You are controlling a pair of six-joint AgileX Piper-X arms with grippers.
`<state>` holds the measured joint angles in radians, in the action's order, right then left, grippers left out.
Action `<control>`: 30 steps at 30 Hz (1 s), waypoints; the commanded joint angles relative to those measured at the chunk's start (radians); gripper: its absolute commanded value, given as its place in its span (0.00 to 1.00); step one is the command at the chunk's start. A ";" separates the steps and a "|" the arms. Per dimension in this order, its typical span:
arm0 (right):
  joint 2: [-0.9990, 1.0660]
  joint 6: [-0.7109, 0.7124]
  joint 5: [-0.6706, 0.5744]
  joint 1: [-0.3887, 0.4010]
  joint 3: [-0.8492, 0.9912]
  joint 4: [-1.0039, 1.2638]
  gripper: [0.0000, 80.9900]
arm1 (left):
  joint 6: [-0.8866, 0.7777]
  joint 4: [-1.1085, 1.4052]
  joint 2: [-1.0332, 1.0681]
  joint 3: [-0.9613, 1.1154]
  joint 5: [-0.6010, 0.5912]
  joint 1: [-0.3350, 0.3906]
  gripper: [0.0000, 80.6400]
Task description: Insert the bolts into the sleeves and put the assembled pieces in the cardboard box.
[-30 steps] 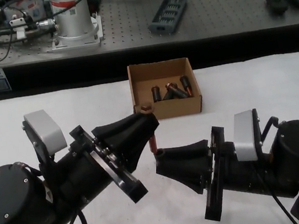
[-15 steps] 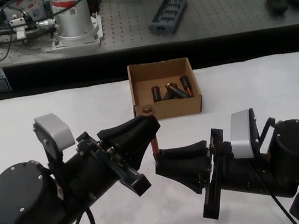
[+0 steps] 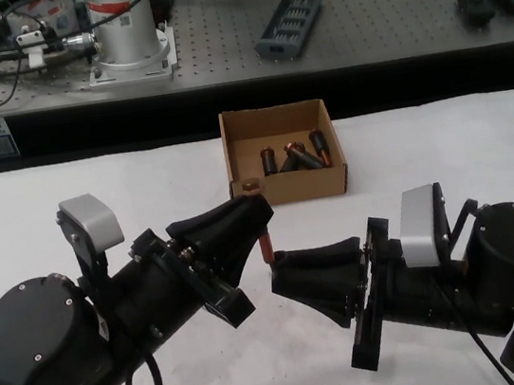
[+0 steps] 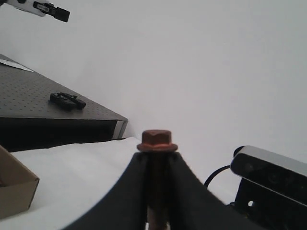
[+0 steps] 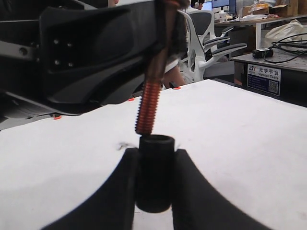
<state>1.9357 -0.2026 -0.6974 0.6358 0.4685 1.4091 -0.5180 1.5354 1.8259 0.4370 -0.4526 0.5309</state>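
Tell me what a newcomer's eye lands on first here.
The copper bolt, pinched in the left gripper, hangs thread-down just above the black sleeve held upright in the right gripper. Beyond them, the cardboard box holds several assembled pieces.

The bolt [image 5: 147, 108] is coppery metal with a dull sheen, its thread ridged and its head smooth. The sleeve [image 5: 154, 177] is matt black. The left fingers [image 4: 122, 191] and right fingers [image 5: 120, 191] look like smooth matt black plastic. The box [image 3: 304, 184] is plain brown cardboard; the table [image 3: 442, 147] wears a matt white sheet.
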 commanded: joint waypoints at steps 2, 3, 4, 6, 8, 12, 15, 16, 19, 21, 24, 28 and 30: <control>0.002 -0.006 0.015 -0.008 0.007 0.017 0.09 | -0.022 0.018 0.006 0.009 -0.003 0.000 0.01; 0.002 -0.006 0.015 -0.008 0.007 0.017 0.09 | -0.022 0.018 0.006 0.009 -0.003 0.000 0.01; 0.002 -0.006 0.015 -0.008 0.007 0.017 0.09 | -0.022 0.018 0.006 0.009 -0.003 0.000 0.01; 0.002 -0.006 0.015 -0.008 0.007 0.017 0.09 | -0.022 0.018 0.006 0.009 -0.003 0.000 0.01; 0.002 -0.006 0.015 -0.008 0.007 0.017 0.09 | -0.017 0.018 0.006 0.009 0.000 0.000 0.01; 0.002 -0.006 0.015 -0.008 0.007 0.017 0.09 | 0.005 0.018 0.006 0.019 -0.007 0.000 0.01; 0.002 -0.006 0.015 -0.008 0.007 0.017 0.09 | 0.005 0.018 0.006 0.019 -0.007 0.000 0.01; 0.002 -0.006 0.015 -0.008 0.007 0.017 0.09 | 0.005 0.018 0.006 0.019 -0.007 0.000 0.01; 0.002 -0.009 0.015 -0.008 0.007 0.017 0.09 | 0.005 0.018 -0.001 0.019 -0.021 0.000 0.01; 0.002 -0.009 0.015 -0.008 0.007 0.017 0.09 | 0.005 0.018 -0.011 0.019 -0.042 0.000 0.01; 0.002 -0.011 0.015 -0.008 0.007 0.017 0.09 | 0.001 0.018 -0.034 0.019 -0.070 0.000 0.01; 0.002 -0.011 0.015 -0.008 0.007 0.017 0.09 | 0.001 0.018 -0.046 0.010 -0.077 0.000 0.01; 0.002 -0.011 0.015 -0.008 0.007 0.017 0.09 | 0.004 0.018 -0.046 0.007 -0.077 0.000 0.01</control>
<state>1.9357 -0.2077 -0.6912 0.6358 0.4685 1.4091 -0.5220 1.5301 1.7924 0.4466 -0.5209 0.5309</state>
